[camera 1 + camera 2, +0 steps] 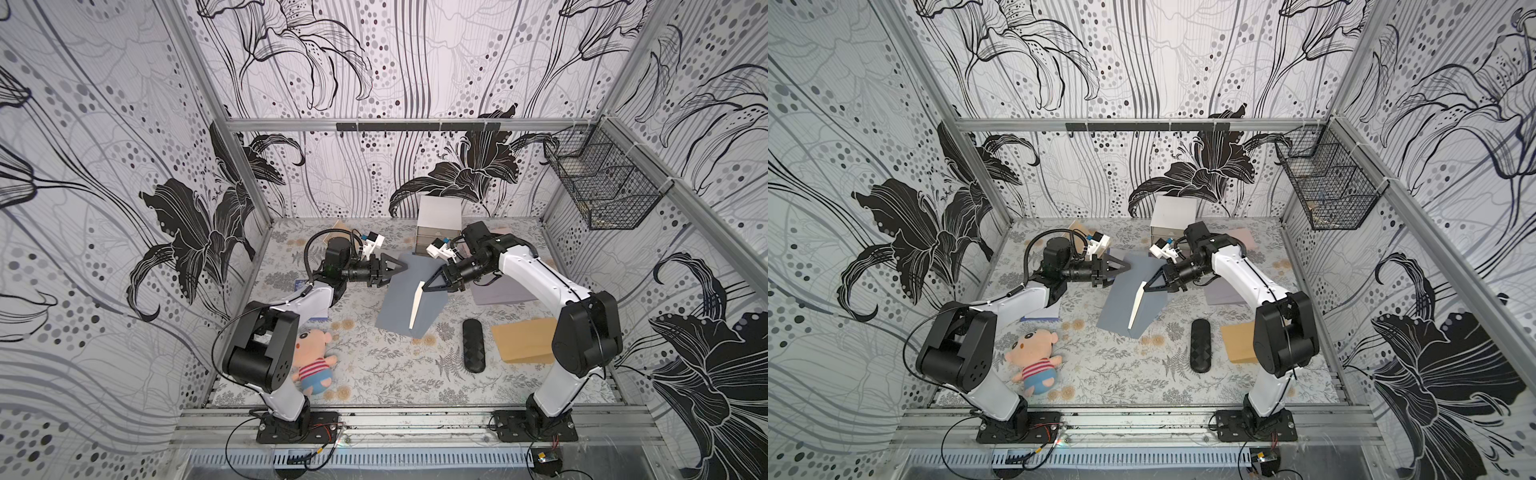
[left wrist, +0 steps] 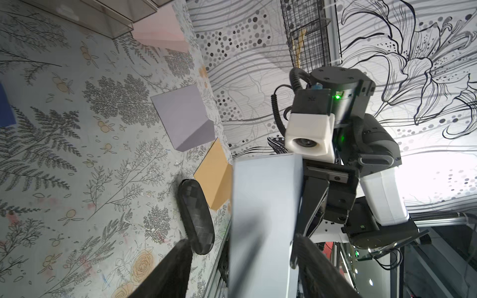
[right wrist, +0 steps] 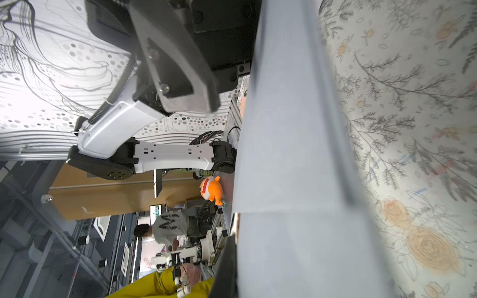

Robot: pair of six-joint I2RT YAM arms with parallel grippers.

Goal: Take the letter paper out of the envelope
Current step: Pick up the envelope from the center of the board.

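The grey-blue envelope (image 1: 395, 299) is held up tilted in the air over the middle of the mat, clear of the cloth. A cream strip, the letter paper (image 1: 415, 306), shows edge-on between its grey walls in both top views (image 1: 1136, 305). My right gripper (image 1: 423, 286) is shut on the strip's upper end. In the right wrist view one finger (image 3: 227, 260) lies against the cream edge (image 3: 238, 223), and the envelope (image 3: 296, 154) hides the other. My left gripper (image 1: 398, 266) is open at the envelope's far corner. In the left wrist view the envelope (image 2: 263, 219) passes between its spread jaws, with a gap on one side.
A plush doll (image 1: 313, 357) lies by the left arm's base. A black case (image 1: 473, 345) and a brown envelope (image 1: 521, 340) lie to the front right. A lilac envelope (image 1: 498, 293) is under the right arm. A drawer box (image 1: 439, 226) stands at the back wall, and a wire basket (image 1: 602, 187) hangs on the right wall.
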